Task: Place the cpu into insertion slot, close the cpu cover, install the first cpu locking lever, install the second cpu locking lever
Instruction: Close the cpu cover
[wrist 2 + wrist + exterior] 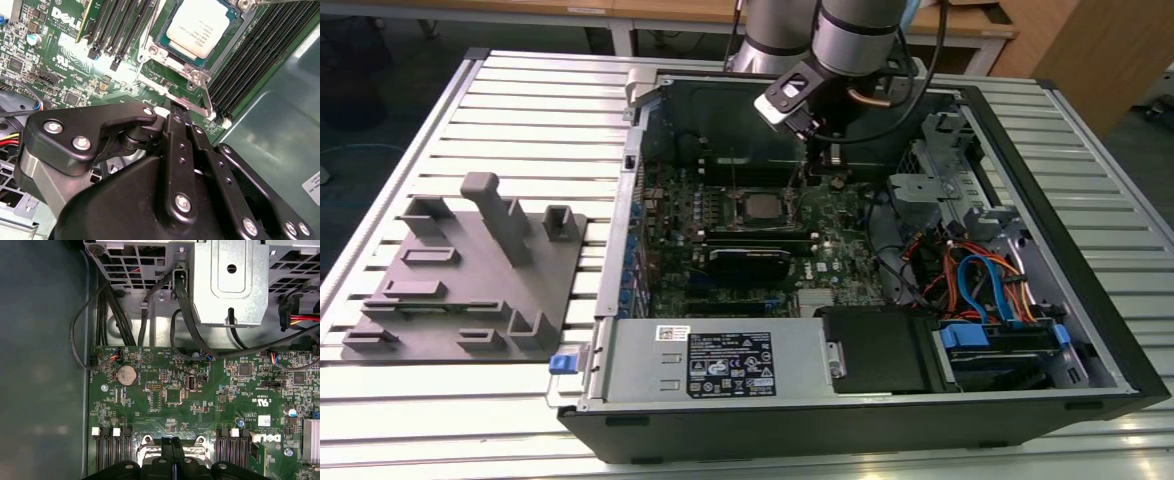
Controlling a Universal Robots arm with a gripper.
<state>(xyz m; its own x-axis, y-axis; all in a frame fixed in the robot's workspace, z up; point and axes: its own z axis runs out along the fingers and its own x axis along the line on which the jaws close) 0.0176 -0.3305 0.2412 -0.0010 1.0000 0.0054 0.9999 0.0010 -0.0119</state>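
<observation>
The cpu lies flat in the insertion slot on the green motherboard, its silver top facing up; in the exterior view the cpu sits mid-board. The cpu cover rests down around the chip as a silver frame. A thin silver locking lever runs along the socket's near side. My gripper hangs just beside that side of the socket, black fingers pressed together, tips close to the lever; whether they touch it is hidden. From outside, the gripper reaches down into the case; the first wrist view has the gripper at the socket's edge.
Black memory slots flank the socket on both sides. Cables and a metal drive cage stand beyond the board. The case wall is close by. A grey fixture sits on the table at the exterior view's left.
</observation>
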